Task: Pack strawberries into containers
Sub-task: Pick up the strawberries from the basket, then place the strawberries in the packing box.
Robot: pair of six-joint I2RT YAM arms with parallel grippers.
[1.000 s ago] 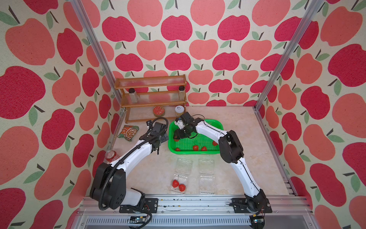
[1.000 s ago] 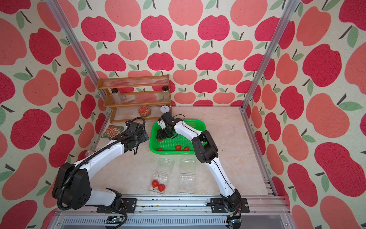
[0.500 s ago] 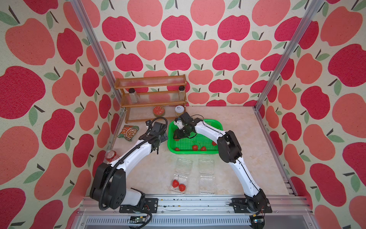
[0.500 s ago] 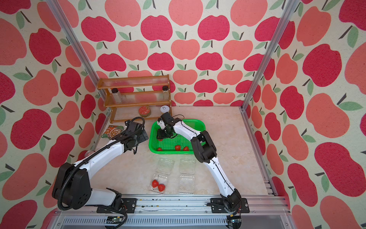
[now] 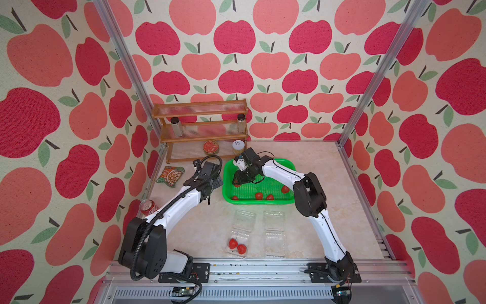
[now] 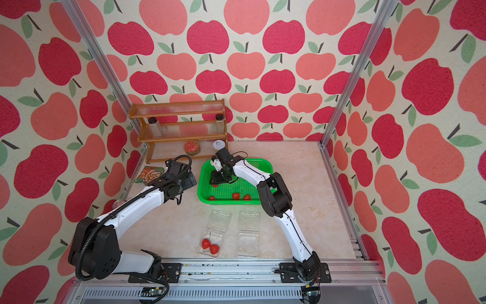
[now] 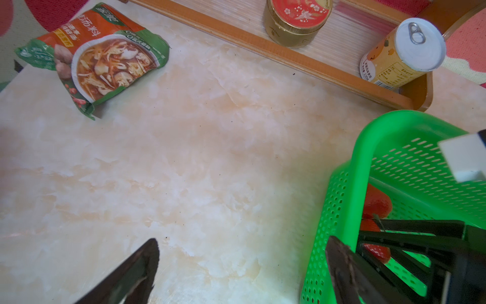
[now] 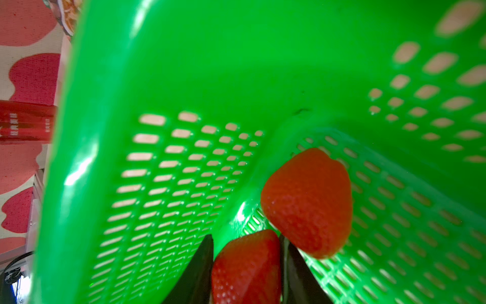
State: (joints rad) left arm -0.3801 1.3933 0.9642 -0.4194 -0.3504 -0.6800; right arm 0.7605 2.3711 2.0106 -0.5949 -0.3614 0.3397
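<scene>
My right gripper [image 8: 246, 238] is shut on a red strawberry [image 8: 247, 265] at the left end of the green basket [image 5: 257, 202]. A second strawberry [image 8: 307, 202] lies right beside it against the wall. Several more strawberries [image 5: 259, 195] lie along the basket's front. Two clear containers [image 5: 244, 219] [image 5: 274, 233] lie open in front of the basket; the left one holds two strawberries [image 5: 232, 243]. My left gripper [image 7: 243, 239] hangs open and empty over the table, just outside the basket's left wall [image 7: 339, 210].
A wooden shelf [image 5: 200, 131] stands at the back left with a red-topped tin [image 5: 211, 146] and a white-lidded can [image 5: 238, 146]. A soup packet [image 5: 170, 176] and a red soda can [image 5: 147, 206] lie by the left wall.
My right gripper's jaws have narrowed onto the strawberry at the basket's left end. The left arm has stayed where it was.
</scene>
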